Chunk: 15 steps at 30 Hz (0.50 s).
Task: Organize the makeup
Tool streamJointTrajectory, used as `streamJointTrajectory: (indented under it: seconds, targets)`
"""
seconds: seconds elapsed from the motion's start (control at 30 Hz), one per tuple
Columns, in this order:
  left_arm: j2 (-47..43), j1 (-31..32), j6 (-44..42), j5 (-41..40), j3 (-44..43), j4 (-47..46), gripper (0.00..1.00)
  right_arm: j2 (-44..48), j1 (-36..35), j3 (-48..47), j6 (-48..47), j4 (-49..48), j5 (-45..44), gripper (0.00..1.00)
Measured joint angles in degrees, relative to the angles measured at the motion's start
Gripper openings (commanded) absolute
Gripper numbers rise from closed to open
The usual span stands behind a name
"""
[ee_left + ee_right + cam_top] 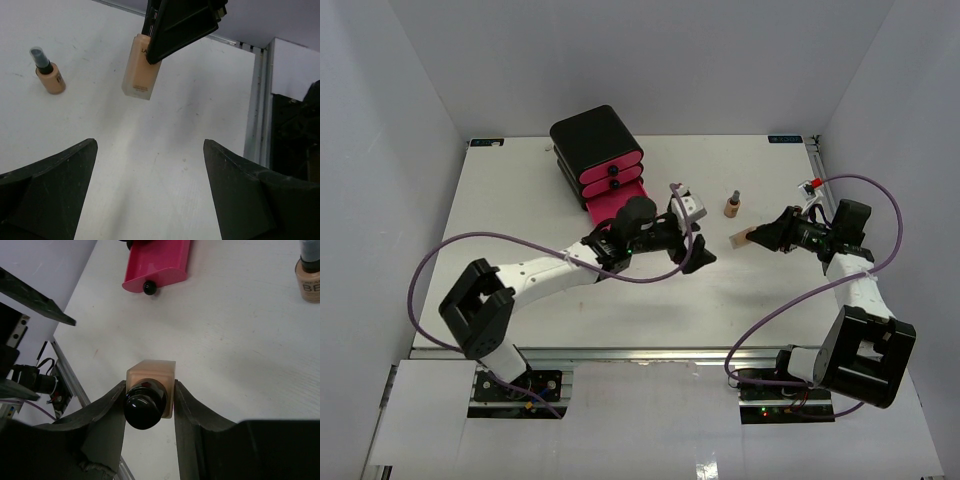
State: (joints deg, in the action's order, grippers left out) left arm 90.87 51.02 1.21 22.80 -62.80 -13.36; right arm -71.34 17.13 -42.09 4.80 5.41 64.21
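- The right gripper (149, 390) is clamped on a tan bottle (151, 374) with a black cap, held over the middle of the table (620, 300), toward its right edge.
- The left gripper (150, 150) gapes wide, holding nothing, facing that bottle.
- A small bottle (731, 206) stands upright nearer the far edge.
- The box (592, 140) sits by the far edge, its lowest drawer (613, 205) pulled out.

Black drawer box (592, 138): set at the far side of the white tabletop (520, 220). Three pink drawers with black knobs are fitted. The lowest drawer (612, 206) is pulled out. White walls (380, 150) are seen behind and beside the box.
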Motion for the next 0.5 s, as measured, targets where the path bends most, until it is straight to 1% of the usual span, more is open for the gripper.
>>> streamJointTrajectory:
  seconds: [0.13, 0.3, 0.5]
  targets:
    - [6.77, 2.7, -7.26, -4.09, -4.19, -0.77, 0.98, 1.06, -0.01, 0.81, 1.59, -1.15, 1.38, 0.08]
    - [13.19, 5.26, -14.46, -9.45, -8.56, -0.61, 0.98, 2.31, -0.03, 1.61, 2.82, -2.15, 2.14, 0.08]
    - [17.83, 7.52, -19.97, -15.19, -13.87, -0.97, 0.98, 2.48, -0.33, 1.85, 3.67, -2.51, 2.57, 0.08]
